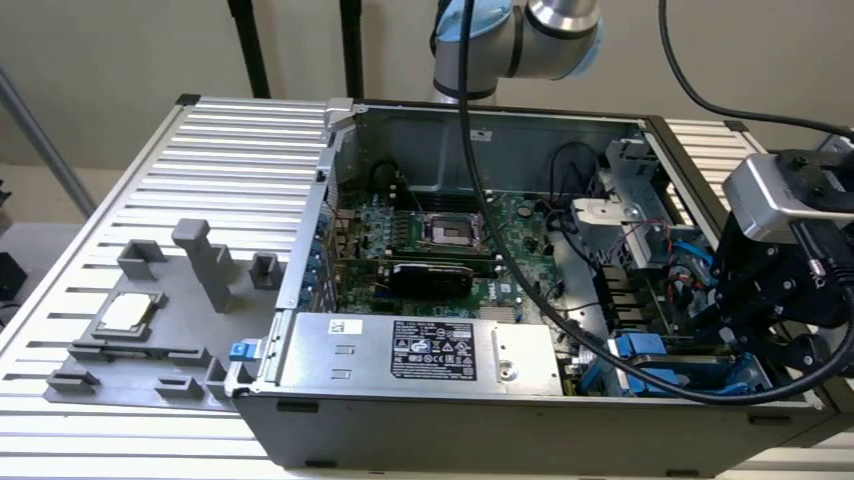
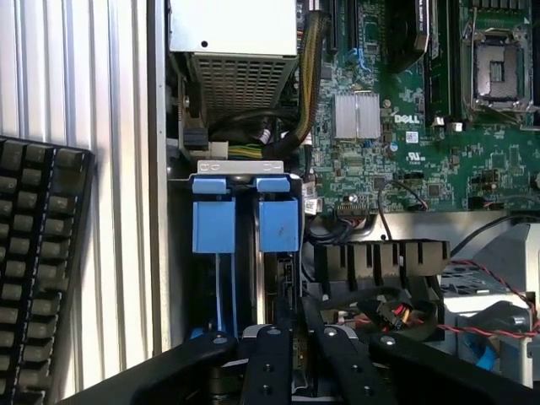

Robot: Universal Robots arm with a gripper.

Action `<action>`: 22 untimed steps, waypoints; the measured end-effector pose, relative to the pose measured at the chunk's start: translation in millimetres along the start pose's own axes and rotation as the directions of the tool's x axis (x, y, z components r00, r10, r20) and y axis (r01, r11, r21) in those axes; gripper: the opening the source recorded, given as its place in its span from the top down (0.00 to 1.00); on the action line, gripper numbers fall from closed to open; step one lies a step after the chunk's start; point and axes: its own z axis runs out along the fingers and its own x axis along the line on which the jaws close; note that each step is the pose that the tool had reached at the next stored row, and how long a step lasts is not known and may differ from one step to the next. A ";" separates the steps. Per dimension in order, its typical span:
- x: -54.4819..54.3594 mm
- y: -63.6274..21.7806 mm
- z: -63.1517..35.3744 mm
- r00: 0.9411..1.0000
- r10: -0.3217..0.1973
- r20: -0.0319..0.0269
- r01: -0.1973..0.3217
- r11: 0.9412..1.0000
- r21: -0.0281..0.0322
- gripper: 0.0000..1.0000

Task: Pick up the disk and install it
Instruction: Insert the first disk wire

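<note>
My black-fingered gripper (image 2: 295,359) hangs nearly clenched over the blue plastic-framed disk (image 2: 278,224) (upright in its bay); whether I grasp it, I cannot tell.

Robot arm (image 1: 534,40) descended from above the exterior view's upper middle; its wrist assembly (image 1: 787,200) sat at that view's right edge. Black gripper (image 2: 295,337) pointed downward, fingers (image 2: 268,363) drawn close together with only a narrow gap between them.
</note>
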 end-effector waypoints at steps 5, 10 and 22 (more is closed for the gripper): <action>-3.4 1.6 1.2 1.000 0.004 -0.014 -0.004 1.000 0.010 0.84; -6.4 2.1 2.0 1.000 0.004 -0.026 -0.004 1.000 0.024 0.84; -6.4 5.1 3.3 0.999 0.006 -0.035 -0.004 0.999 0.034 0.84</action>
